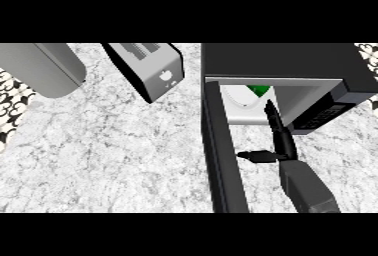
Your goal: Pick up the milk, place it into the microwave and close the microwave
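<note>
- Microwave (295, 62), door open: one
- Milk carton (251, 97), inside microwave: one
- Toaster (151, 67): one
- Grey rounded appliance (40, 67): one
- Hand (280, 145), right: one

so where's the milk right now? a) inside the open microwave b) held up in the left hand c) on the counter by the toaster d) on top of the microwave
a: the milk sits inside the microwave, whose door stands open, with the right hand stretched toward it.

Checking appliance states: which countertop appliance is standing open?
The microwave, at the right: its door is swung out, milk inside. The toaster has no door.
</note>
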Controlling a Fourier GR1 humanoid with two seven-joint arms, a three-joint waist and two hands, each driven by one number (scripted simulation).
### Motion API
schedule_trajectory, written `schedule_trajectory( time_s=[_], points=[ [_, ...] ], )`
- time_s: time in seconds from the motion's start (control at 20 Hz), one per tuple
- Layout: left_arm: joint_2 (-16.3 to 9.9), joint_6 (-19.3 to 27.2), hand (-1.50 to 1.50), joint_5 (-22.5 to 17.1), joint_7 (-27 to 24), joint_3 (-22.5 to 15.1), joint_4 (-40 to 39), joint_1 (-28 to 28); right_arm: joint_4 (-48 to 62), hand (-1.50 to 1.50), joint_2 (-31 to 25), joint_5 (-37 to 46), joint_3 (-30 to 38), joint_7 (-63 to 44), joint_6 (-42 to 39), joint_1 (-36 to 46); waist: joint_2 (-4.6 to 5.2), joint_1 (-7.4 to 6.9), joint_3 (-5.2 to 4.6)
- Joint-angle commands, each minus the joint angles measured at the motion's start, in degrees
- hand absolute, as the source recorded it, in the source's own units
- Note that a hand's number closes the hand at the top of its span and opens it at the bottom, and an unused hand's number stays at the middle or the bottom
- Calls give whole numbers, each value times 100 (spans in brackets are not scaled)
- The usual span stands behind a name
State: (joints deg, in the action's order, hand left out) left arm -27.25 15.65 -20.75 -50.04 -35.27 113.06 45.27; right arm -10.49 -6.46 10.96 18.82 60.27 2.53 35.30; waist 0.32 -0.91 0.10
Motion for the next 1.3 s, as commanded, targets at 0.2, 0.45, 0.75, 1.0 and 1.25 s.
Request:
schedule_trajectory(
  time_s=[0.2, 0.45, 0.75, 1.0, 1.25],
  points=[
    [-114, 91, -150, 221, 276, -169, -17, -155, -599, -150, -234, 30, -307, 435, -764, -952, -47, 97, -12],
    [418, 349, -150, 492, 934, -529, -322, -924, -1076, -150, -429, -206, -225, 516, -991, -1427, -36, 145, -11],
    [202, -119, -150, 728, 1337, -771, -774, -1502, -1705, 150, -985, -416, -227, 544, -1524, -2176, -39, 220, -13],
    [546, 341, 150, 1628, 1983, -1327, -899, -1944, -2076, -150, -1392, -763, -132, 197, -2023, -2706, -45, 182, -9],
    [1013, 165, 150, 1618, 2746, -1214, -1212, -2843, -2089, -150, -1736, -1201, 96, 307, -2524, -3003, -30, 170, -5]
  ],
)
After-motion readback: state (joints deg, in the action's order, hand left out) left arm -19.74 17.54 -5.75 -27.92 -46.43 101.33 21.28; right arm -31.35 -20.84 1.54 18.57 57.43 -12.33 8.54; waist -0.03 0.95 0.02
